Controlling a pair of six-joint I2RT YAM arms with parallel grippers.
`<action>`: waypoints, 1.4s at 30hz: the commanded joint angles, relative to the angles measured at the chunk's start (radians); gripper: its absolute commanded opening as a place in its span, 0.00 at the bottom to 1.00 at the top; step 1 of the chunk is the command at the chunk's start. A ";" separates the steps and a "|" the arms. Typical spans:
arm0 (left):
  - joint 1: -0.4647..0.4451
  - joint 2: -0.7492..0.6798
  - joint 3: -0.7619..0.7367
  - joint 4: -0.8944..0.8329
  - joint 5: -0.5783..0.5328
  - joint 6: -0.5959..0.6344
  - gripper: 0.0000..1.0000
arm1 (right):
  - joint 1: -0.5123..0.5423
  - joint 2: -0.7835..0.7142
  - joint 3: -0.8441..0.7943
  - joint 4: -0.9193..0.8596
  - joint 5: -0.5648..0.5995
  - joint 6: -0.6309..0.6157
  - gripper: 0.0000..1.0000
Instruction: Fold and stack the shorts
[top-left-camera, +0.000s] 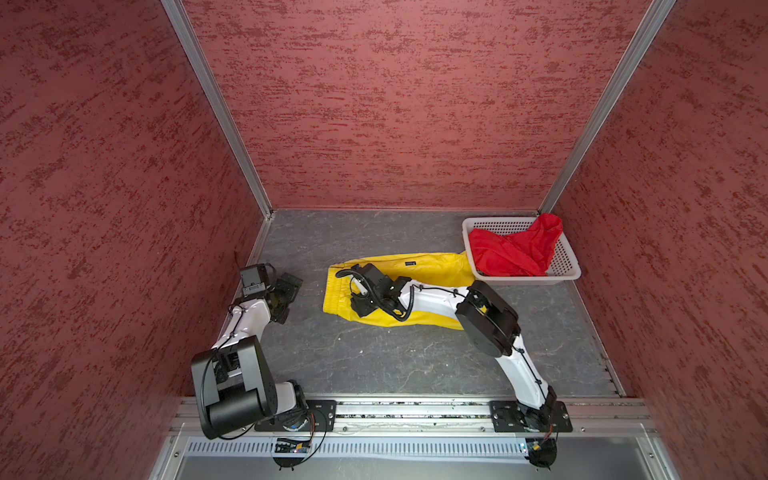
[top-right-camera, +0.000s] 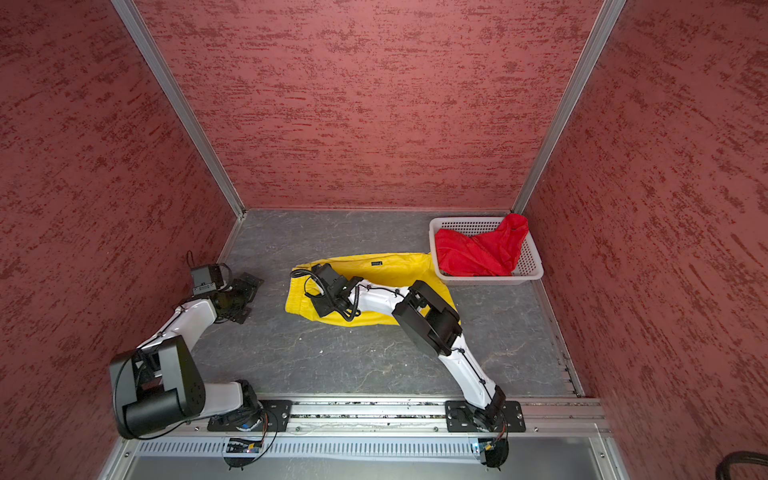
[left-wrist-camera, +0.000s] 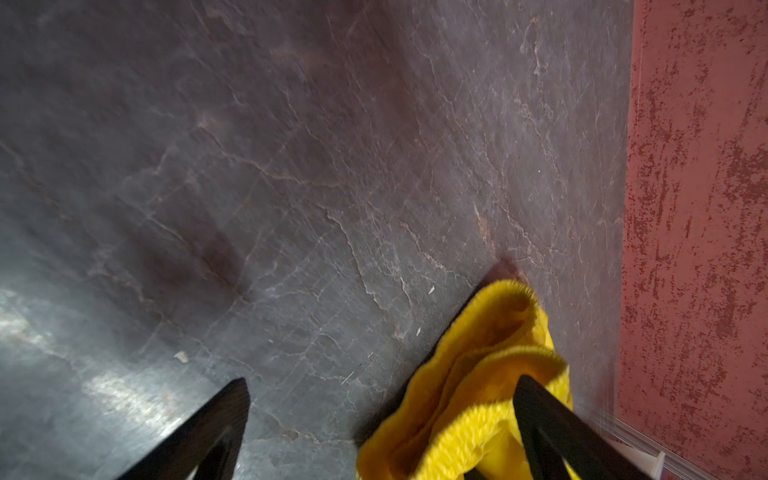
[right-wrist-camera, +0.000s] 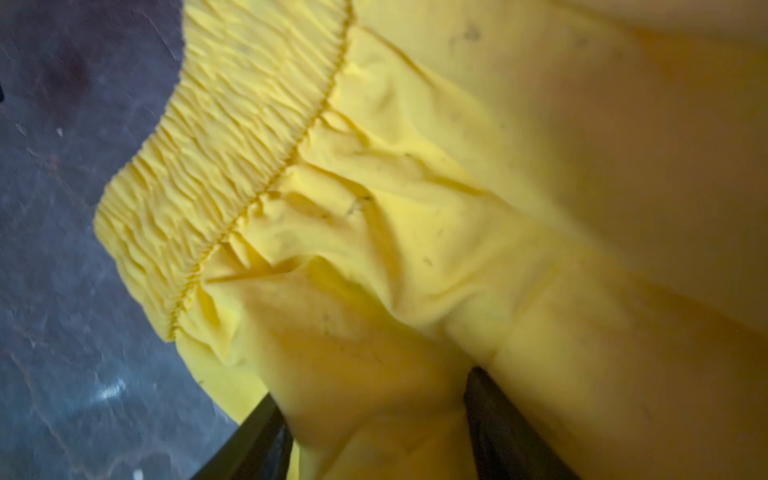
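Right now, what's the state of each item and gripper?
yellow shorts: laid out flat on the table, under the right arm.
red shorts: crumpled and unfolded in the basket, part of them draped over its far rim.
basket: upright in the far right corner, holding the red shorts.
left gripper: open and empty, near the left wall.
right gripper: yellow fabric bunched between its fingers, grip unclear.

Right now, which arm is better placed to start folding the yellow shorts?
Probably the right. The right gripper sits over the yellow shorts by the waistband, with fabric bunched between its fingers. The left gripper stands open beside them, holding nothing.
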 joint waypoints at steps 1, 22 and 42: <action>-0.020 0.002 -0.014 0.020 0.017 0.003 1.00 | 0.005 -0.058 -0.047 -0.010 0.056 0.029 0.73; -0.095 0.065 -0.020 0.059 0.053 0.008 1.00 | 0.163 0.112 0.248 -0.076 0.243 -0.334 0.98; -0.223 0.147 -0.119 0.320 0.119 -0.100 1.00 | 0.101 0.123 0.098 0.151 0.014 -0.049 0.18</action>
